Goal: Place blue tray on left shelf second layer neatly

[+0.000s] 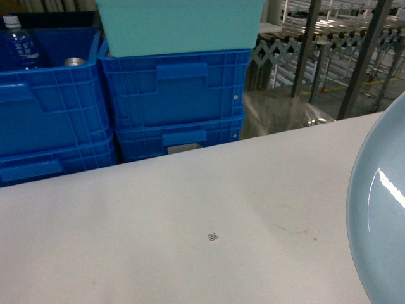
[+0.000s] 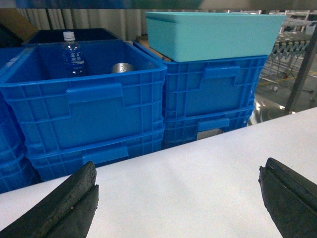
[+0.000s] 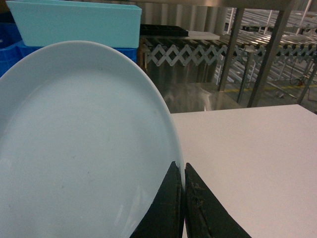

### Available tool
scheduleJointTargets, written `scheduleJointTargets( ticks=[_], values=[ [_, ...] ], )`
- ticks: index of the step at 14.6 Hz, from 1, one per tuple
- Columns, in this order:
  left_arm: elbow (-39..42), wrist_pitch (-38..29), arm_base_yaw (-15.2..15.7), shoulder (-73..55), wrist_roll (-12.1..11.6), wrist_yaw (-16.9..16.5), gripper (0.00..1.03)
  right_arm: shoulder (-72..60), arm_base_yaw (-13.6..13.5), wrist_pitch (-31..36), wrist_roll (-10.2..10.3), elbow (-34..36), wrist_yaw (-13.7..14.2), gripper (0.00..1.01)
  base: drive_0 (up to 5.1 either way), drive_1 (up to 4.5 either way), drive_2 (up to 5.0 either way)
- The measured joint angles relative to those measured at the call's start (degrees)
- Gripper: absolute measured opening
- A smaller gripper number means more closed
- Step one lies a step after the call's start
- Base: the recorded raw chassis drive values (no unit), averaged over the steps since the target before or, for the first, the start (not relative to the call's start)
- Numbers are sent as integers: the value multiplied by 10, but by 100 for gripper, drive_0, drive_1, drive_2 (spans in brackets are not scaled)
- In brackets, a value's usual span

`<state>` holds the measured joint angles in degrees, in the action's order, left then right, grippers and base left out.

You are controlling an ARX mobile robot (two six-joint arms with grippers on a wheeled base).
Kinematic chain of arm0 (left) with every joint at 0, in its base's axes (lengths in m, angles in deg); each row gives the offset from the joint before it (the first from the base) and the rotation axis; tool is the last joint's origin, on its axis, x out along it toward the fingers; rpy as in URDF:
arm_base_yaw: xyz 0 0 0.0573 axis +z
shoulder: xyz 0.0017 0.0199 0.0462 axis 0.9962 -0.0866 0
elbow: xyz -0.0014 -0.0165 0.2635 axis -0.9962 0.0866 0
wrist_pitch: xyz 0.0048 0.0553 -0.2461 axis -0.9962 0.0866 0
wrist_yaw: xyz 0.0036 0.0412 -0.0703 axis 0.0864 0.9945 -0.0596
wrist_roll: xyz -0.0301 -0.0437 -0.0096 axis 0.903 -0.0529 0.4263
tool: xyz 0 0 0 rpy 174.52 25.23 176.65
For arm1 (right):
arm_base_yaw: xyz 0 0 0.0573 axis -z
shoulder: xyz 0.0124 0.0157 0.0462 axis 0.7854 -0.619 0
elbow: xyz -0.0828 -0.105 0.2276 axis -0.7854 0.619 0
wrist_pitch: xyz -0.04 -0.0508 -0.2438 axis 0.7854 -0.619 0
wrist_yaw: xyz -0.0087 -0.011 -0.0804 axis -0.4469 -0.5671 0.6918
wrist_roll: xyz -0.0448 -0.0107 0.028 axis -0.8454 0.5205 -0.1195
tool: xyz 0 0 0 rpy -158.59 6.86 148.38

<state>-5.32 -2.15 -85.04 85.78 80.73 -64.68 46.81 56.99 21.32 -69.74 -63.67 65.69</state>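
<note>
Right gripper, jaws clamped on rim of pale-blue round plastic tray, holds it tilted above white tabletop. Left gripper hangs nearby, jaws wide apart, nothing between. Carry step likely; next needs locating left shelf, not in view.

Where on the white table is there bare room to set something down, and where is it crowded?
Bare: the white table from the dark-blue crates to the blue tray, save a small mark. Crowded: the crates along the far edge.

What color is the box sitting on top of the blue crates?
The box is pale turquoise, clearest in the left wrist view.
</note>
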Motion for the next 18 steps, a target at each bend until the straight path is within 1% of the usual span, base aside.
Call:
scheduleJointTargets(
  ticks=[18],
  values=[
    [0,0,0,0,0,0,98,0,0,0,-1,0,0,2,-167,-167,-167]
  ],
)
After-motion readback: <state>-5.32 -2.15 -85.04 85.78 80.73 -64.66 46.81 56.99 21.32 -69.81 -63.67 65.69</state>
